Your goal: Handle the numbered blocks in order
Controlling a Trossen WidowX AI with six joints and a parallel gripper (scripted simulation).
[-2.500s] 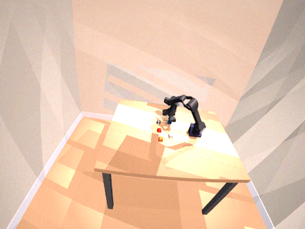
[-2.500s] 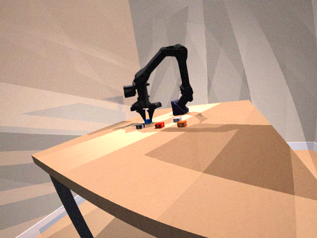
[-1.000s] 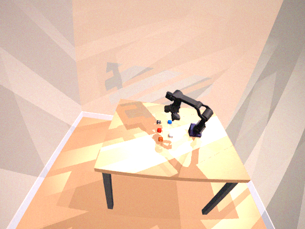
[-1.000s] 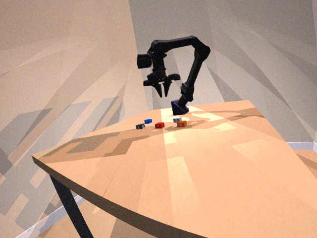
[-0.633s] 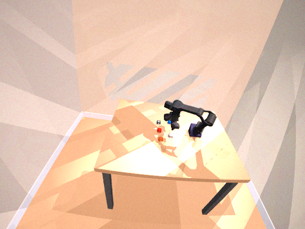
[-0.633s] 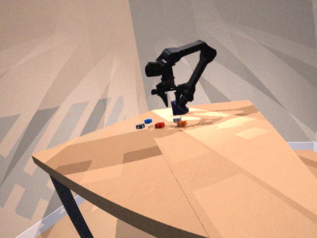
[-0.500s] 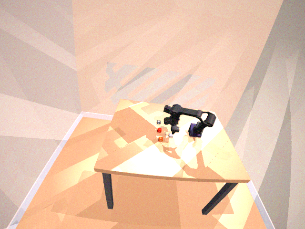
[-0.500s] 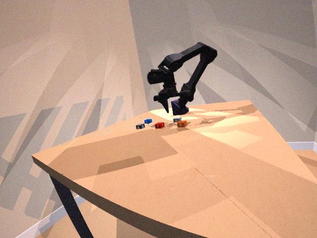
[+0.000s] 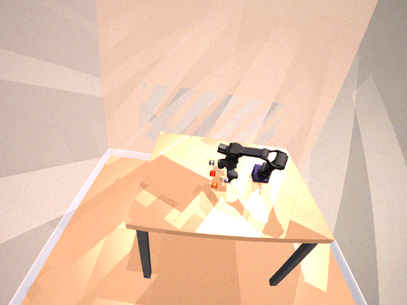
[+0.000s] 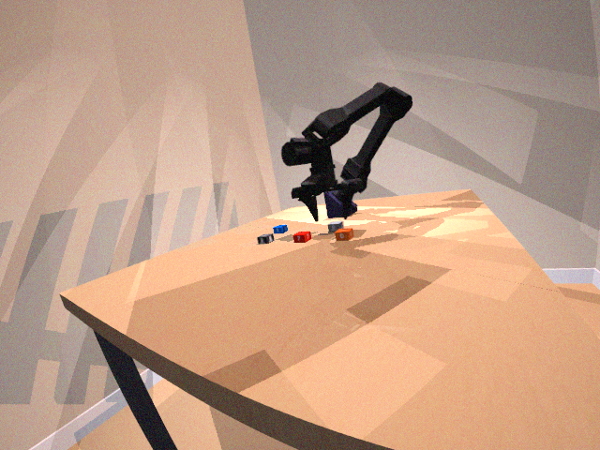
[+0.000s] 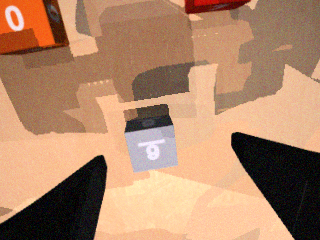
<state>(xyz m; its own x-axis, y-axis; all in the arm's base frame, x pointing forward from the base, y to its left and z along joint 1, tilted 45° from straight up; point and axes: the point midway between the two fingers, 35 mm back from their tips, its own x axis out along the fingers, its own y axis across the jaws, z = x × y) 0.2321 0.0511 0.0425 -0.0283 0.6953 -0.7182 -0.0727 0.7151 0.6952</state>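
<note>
The gripper (image 11: 167, 187) hangs above the table (image 10: 338, 309) with its fingers spread wide and nothing between them; the two dark fingertips stand well apart on either side of the grey block (image 11: 151, 144), clear of its faces. The grey block sits flat on the table and its top shows an underlined digit, seen upside down. In the wrist view, the orange block (image 11: 27, 25) marked 0 lies at the upper left and the red block (image 11: 215, 5) is cut by the upper edge; in the exterior view, the blue block (image 10: 279, 228) and the dark block (image 10: 265, 238) lie well apart from the gripper.

open hand (image 10: 316, 209), above grey block (image 10: 335, 225)
</note>
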